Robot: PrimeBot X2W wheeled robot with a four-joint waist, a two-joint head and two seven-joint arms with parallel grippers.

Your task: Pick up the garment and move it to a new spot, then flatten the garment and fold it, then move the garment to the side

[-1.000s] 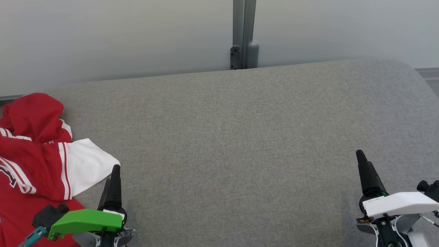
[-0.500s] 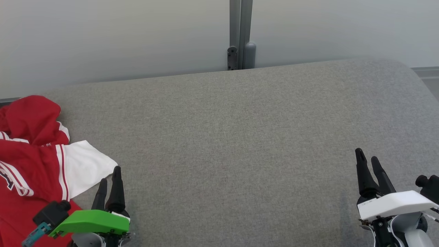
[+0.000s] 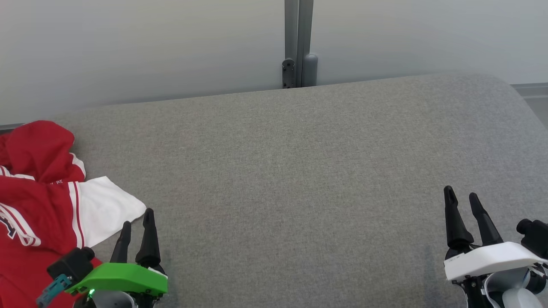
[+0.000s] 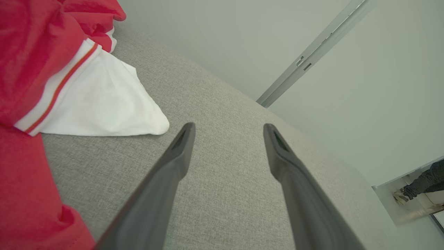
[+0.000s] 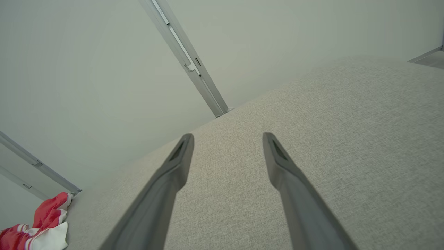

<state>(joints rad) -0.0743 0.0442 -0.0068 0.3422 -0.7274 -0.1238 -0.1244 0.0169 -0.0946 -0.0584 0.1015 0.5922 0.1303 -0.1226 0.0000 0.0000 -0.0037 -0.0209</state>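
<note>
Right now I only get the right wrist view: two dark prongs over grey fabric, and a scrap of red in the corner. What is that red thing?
Observer: A crumpled red garment with a white sleeve, lying at the left end of the grey cushion.
Operator: Is anything holding it?
Observer: No. The left gripper is open just beside the sleeve's tip, with nothing between its fingers.
</note>
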